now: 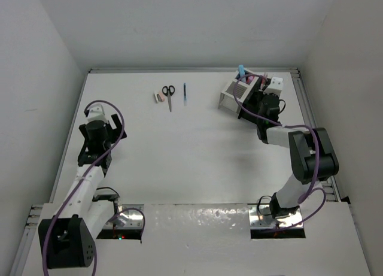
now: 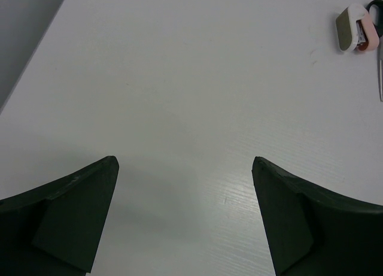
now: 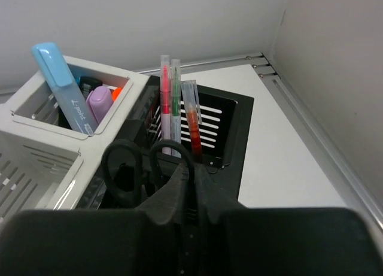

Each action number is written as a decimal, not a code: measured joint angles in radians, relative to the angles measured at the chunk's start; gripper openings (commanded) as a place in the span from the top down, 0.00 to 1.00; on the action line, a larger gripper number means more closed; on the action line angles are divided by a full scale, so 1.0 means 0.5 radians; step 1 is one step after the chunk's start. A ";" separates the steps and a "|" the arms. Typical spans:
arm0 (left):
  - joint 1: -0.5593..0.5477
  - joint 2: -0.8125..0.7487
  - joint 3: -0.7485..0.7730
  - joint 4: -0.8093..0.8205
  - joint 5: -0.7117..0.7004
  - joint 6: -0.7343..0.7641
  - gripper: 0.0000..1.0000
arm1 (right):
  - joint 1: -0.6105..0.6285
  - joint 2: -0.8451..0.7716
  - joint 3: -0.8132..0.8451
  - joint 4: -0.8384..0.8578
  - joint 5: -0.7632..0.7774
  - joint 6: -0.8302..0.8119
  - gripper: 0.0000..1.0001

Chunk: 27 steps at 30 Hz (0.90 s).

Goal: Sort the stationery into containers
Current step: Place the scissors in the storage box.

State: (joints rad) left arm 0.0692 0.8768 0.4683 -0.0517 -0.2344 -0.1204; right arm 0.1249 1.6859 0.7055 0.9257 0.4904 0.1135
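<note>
My right gripper (image 3: 194,171) is shut on one handle loop of black-handled scissors (image 3: 122,168), held handles-up over the near part of the black container (image 3: 233,126). Their blades are hidden. The black container holds a pink pen (image 3: 165,96), a green pen (image 3: 176,96) and a red pen (image 3: 192,120). The adjoining white container (image 3: 36,150) holds a blue marker (image 3: 63,87) and a lilac bar (image 3: 100,102). On the table lie a second pair of scissors (image 1: 169,91), a blue pen (image 1: 185,94) and a small pink-white piece (image 2: 356,29). My left gripper (image 2: 185,216) hangs open over bare table.
The two containers (image 1: 239,90) stand at the far right of the white table, close to the back wall and the right-hand rail (image 1: 305,102). The loose items lie in a row near the far edge, left of centre. The left arm (image 1: 90,168) is along the left side.
</note>
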 measured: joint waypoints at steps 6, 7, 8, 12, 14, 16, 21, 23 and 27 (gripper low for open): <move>0.020 0.014 0.005 0.051 0.021 0.000 0.08 | 0.004 0.005 -0.002 0.038 -0.050 -0.013 0.72; 0.021 0.015 0.005 0.053 0.024 0.000 0.08 | 0.004 0.005 -0.002 0.037 -0.058 -0.018 0.72; 0.022 0.015 0.005 0.055 0.025 0.000 0.08 | 0.004 0.004 -0.002 0.035 -0.065 -0.028 0.71; 0.022 0.023 0.005 0.078 0.034 0.000 0.08 | 0.018 -0.041 -0.002 0.011 -0.105 -0.079 0.70; 0.022 0.031 0.005 0.096 0.035 0.001 0.08 | 0.044 -0.102 0.002 -0.024 -0.114 -0.116 0.65; 0.022 0.040 0.005 0.114 0.040 0.001 0.08 | 0.095 -0.190 0.023 -0.096 -0.112 -0.170 0.62; 0.020 0.110 0.040 0.140 0.092 0.008 0.13 | 0.301 -0.391 0.357 -0.626 -0.150 -0.169 0.70; 0.004 0.153 0.069 0.158 0.112 0.010 0.29 | 0.372 -0.406 0.592 -0.919 -0.267 -0.114 0.84; -0.017 0.252 0.140 0.177 0.196 0.017 0.51 | 0.514 -0.288 1.101 -1.491 -0.466 0.017 0.76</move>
State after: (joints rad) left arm 0.0608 1.0027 0.5385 0.0368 -0.1364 -0.1120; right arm 0.3820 1.5421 1.2560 0.1802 0.2573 0.1219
